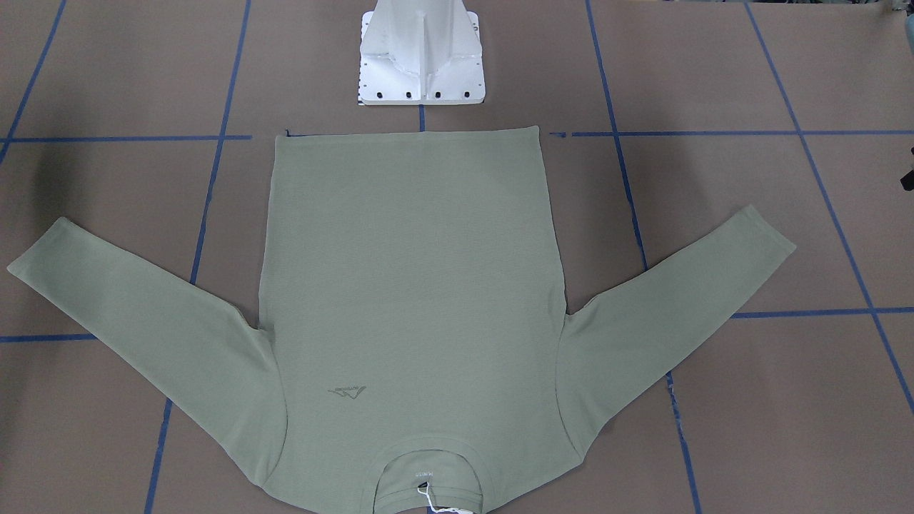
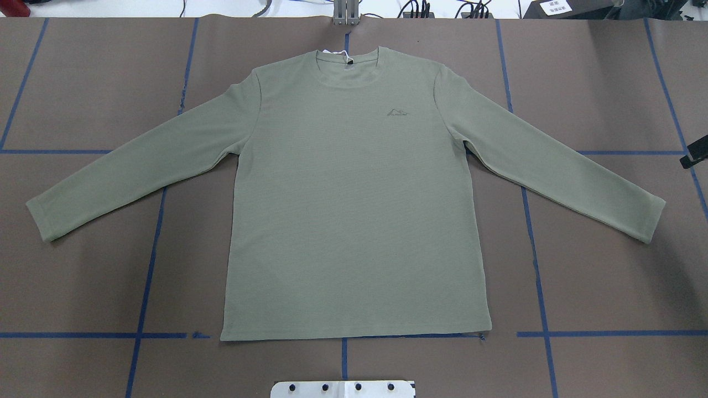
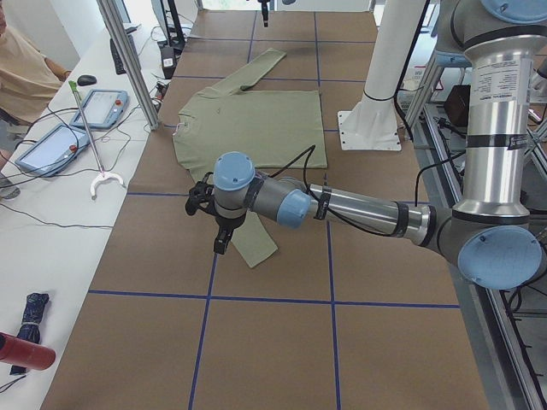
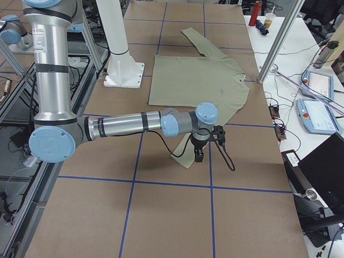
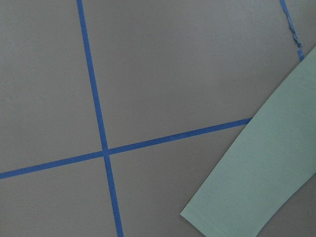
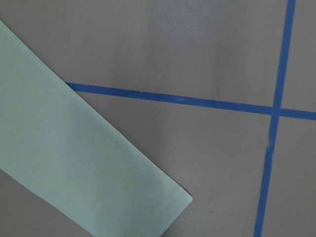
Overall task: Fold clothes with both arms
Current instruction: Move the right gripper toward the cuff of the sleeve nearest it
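Overhead exterior: shirt collar far, hem near.

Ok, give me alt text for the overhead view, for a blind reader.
A sage-green long-sleeved shirt lies flat and front up on a brown table gridded with blue tape, sleeves spread to both sides. Its collar points away from the robot; its hem lies near the white pedestal base.

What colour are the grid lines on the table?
Blue lines on a brown table, clearest in the overhead view.
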### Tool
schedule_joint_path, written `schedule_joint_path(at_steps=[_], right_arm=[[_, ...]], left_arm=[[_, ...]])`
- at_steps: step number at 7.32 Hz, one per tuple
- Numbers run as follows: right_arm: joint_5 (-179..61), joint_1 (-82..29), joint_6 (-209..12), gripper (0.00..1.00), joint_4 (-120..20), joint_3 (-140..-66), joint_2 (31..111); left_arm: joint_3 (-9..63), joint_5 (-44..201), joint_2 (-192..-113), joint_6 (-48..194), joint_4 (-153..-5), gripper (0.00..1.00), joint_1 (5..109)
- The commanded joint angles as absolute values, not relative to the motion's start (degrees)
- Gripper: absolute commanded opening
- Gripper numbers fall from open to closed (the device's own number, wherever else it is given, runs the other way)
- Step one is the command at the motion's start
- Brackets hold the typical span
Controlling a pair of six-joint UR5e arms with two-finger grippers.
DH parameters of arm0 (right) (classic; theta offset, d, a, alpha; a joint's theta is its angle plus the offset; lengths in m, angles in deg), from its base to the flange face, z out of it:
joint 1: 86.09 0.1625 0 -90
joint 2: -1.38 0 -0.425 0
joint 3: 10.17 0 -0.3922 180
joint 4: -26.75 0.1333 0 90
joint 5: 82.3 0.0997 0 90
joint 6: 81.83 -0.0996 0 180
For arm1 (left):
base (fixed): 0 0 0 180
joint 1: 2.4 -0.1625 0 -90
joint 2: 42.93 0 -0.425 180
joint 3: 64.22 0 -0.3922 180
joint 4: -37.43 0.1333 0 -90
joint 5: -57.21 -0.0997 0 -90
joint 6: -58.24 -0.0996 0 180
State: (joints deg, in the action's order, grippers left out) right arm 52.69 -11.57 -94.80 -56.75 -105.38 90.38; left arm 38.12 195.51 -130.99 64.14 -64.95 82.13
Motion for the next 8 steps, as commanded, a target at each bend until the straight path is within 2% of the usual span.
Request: schedule_joint_path(at_steps=[1, 3, 4, 5, 8], right_arm=[[52.52, -15.5, -103.14, 0.99, -40.32, -95.48, 89.88], [52.44, -18.49, -113.51, 0.97, -31.98, -91.13, 89.1], [52.52, -18.67, -113.81, 0.96, -31.97, -90.07, 89.09], [52.44, -19.28, -113.73, 0.89, -31.88, -89.02, 89.09], [52.87, -19.38, -113.91, 0.86, -31.97, -88.22, 90.14]], left_arm=[[37.12, 195.81, -130.82, 64.56, -65.23, 1.0, 81.62], [35.54, 199.84, -131.17, 64.82, -65.14, 1.0, 81.53], [35.54, 199.86, -131.08, 65.09, -65.4, 1.0, 81.62], [35.71, 199.34, -131.17, 65.09, -65.58, 1.0, 81.62], [35.88, 199.24, -131.17, 65.35, -65.67, 1.0, 81.53]])
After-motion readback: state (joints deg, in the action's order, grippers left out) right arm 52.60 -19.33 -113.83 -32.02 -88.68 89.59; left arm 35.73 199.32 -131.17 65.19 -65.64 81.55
